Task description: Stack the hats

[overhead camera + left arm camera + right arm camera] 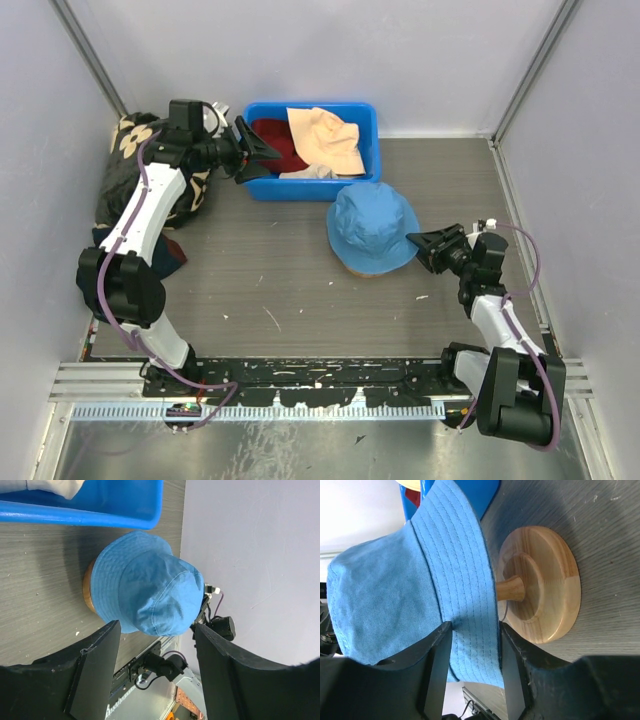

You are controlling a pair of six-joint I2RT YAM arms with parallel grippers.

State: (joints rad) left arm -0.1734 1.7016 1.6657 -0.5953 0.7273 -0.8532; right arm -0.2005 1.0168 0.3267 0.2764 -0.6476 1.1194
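The light blue hat sits on a wooden stand on the table, right of centre. My right gripper is open at its right brim; in the right wrist view the fingers stand either side of a stretch of blue brim. A blue bin at the back holds the dark red hat, a cream-beige hat and a pale piece of fabric. My left gripper is open and empty at the bin's left end, by the red hat. The left wrist view shows the blue hat beyond its fingers.
A black blanket with cream flowers and a navy cloth with red trim lie along the left wall. Grey walls close in the back and both sides. The bin's near wall stands just behind the blue hat.
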